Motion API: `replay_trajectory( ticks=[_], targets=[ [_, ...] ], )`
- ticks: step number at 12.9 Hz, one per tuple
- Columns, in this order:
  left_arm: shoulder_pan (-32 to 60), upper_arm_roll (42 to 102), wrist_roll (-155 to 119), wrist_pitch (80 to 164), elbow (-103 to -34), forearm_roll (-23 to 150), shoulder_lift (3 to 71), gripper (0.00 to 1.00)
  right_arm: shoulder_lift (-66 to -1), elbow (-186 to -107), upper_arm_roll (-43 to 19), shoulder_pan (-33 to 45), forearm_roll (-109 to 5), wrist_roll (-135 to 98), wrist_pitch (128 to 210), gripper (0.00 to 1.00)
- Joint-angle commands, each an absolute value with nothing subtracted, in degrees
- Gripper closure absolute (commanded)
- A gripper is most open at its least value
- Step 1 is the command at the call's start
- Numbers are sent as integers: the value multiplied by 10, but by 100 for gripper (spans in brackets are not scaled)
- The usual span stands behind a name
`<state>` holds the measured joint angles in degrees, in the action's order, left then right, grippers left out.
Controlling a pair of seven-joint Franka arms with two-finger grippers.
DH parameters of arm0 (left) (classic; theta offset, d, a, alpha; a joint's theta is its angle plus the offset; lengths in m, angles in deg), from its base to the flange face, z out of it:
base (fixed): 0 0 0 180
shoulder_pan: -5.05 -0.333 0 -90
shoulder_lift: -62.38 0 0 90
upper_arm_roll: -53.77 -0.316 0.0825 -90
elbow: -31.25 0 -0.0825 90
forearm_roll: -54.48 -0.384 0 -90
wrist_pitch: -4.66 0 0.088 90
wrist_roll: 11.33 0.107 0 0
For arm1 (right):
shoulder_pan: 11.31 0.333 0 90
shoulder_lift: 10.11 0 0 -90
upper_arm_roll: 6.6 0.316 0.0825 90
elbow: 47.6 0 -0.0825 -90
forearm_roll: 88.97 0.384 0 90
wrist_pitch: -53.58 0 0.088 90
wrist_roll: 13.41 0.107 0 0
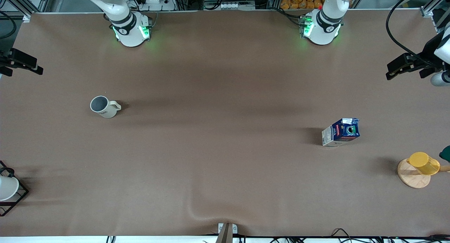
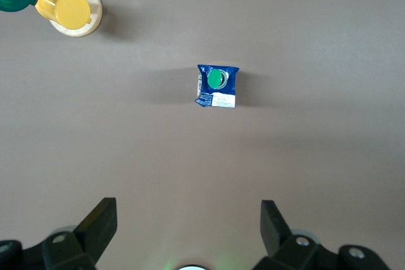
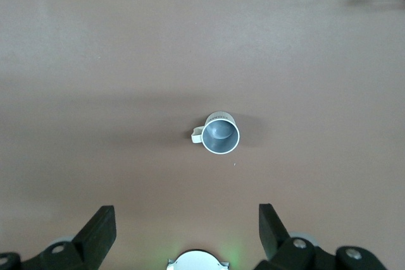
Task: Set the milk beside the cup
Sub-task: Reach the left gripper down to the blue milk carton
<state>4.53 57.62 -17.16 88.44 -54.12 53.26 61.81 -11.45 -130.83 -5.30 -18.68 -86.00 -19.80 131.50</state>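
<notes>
The milk (image 1: 341, 131), a small blue and white carton with a green cap, stands on the brown table toward the left arm's end; it also shows in the left wrist view (image 2: 216, 85). The cup (image 1: 102, 107), cream-white with a grey inside, stands upright toward the right arm's end, its handle pointing toward the left arm's end; it also shows in the right wrist view (image 3: 220, 136). My left gripper (image 2: 190, 210) is open and empty, high over the table between its base and the milk. My right gripper (image 3: 186, 214) is open and empty, high over the table between its base and the cup.
A yellow cup (image 1: 423, 163) on a round wooden disc (image 1: 413, 178) and a green object (image 1: 445, 153) sit nearer the front camera than the milk, at the left arm's end. A black wire rack (image 1: 15, 200) holding a white object sits at the right arm's end. My black grippers overhang both table ends.
</notes>
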Motion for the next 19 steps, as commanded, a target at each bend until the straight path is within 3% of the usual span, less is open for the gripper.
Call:
replay_trajectory(
  ticks=[1, 10, 19],
  targets=[
    [47, 576, -167, 874, -525, 529, 611, 0, -112, -1309, -52, -176, -855, -195, 1313, 0],
    [47, 577, -160, 885, -523, 527, 562, 0, -125, -1319, -53, -167, -854, -196, 1342, 0],
    [44, 579, -160, 1142, -696, 528, 509, 0, -126, -1319, -53, -154, -854, -182, 1346, 0]
  ],
)
